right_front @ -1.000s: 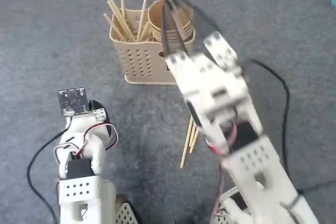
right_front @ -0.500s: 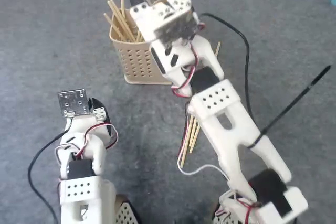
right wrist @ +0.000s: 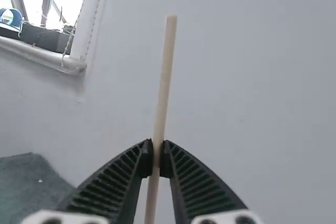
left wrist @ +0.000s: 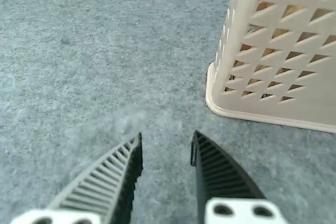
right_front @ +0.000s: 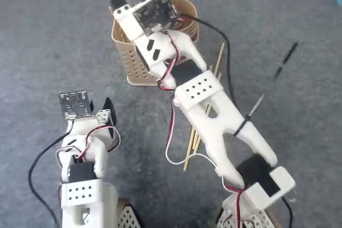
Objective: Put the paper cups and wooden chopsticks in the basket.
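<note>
One chopstick (right wrist: 164,77) in the right hand (right wrist: 156,153), near the basket (right_front: 125,57)

L arm (right_front: 83,185) lower left, R arm (right_front: 211,105) centre: white shells, blk servos (right_front: 80,173), blk ribbed fingers (left wrist: 118,179), red/blk/wht cables (right_front: 228,62), grey cam board (right_front: 73,103).

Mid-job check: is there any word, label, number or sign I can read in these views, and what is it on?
None can be read.
The basket wall is plain lattice with no label.
The chopstick held in the right gripper is bare wood.
The small circuit board in the high view may carry print, but it is too small to read.
</note>
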Available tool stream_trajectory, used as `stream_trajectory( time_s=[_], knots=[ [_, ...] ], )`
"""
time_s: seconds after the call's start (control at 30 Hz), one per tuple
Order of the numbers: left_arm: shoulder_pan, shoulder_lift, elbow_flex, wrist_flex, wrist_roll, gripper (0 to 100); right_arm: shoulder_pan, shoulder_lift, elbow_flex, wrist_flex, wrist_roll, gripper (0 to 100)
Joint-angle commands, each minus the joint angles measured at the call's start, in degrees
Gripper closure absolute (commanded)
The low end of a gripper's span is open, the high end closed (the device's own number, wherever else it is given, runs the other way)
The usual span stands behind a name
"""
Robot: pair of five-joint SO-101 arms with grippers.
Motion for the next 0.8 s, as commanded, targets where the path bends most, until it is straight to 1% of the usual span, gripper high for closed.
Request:
stream_trajectory(
  time_s=[0.0, 0.13, 0.3, 0.57, 0.7, 0.77],
  knots=[
    [0.1, -0.9, -0.5, 0.2, 0.1, 85, -0.4, 0.6, -3.5, -0.2, -0.7, 98.9],
    [0.1, -1.0, -0.5, 0.2, 0.0, 85, -0.2, 3.2, -3.5, -0.7, -0.7, 98.9],
    [0.1, -1.0, -0.5, 0.2, 0.0, 85, 0.6, 5.8, -3.5, -5.6, -0.7, 98.9],
    [0.1, -1.0, -0.5, 0.1, -0.1, 85, 2.1, 7.9, -3.5, -5.9, -0.8, 98.6],
    [0.1, -1.1, -0.5, 0.1, -0.1, 85, 2.5, 8.1, -3.3, -5.5, -0.8, 89.5],
    [0.1, -1.1, -0.5, 0.1, -0.1, 85, 2.5, 8.1, -3.3, -5.5, -0.8, 87.9]
  ],
)
